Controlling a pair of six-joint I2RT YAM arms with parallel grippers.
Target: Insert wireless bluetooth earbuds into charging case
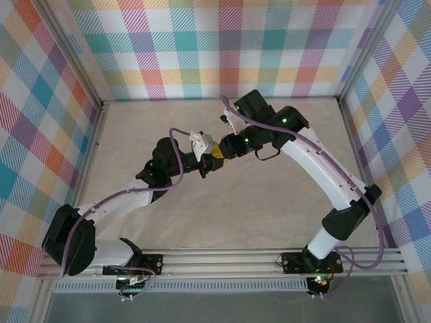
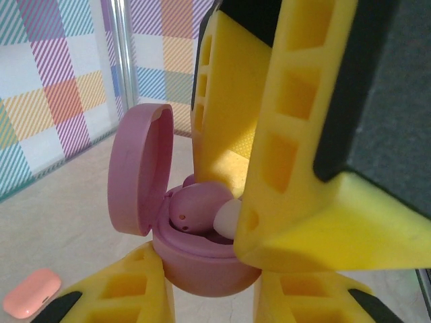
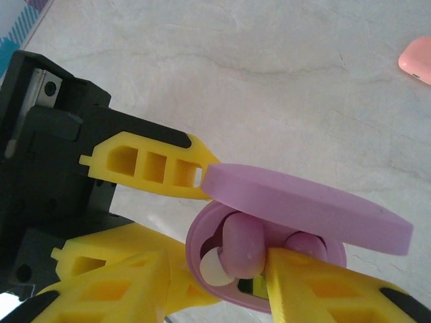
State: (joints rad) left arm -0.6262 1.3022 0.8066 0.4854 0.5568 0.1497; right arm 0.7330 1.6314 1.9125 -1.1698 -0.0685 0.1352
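My left gripper (image 2: 215,286) is shut on the purple charging case (image 2: 202,269), gripping its round base from both sides, with the lid (image 2: 138,175) hinged open. A purple earbud (image 3: 242,245) with a white tip (image 2: 227,219) lies in the case's well. A second purple earbud (image 3: 303,243) sits in the well beside it under the lid (image 3: 303,205). My right gripper (image 3: 225,262) reaches into the case with its fingers either side of the first earbud. One finger (image 3: 316,286) touches it and a gap shows on the other side. Both grippers meet mid-table (image 1: 217,153).
A shut pink case (image 3: 417,59) lies on the pale marble tabletop (image 3: 269,81), away from the grippers; it also shows low left (image 2: 30,293). Checked walls (image 1: 222,47) and metal frame posts (image 2: 124,74) enclose the table.
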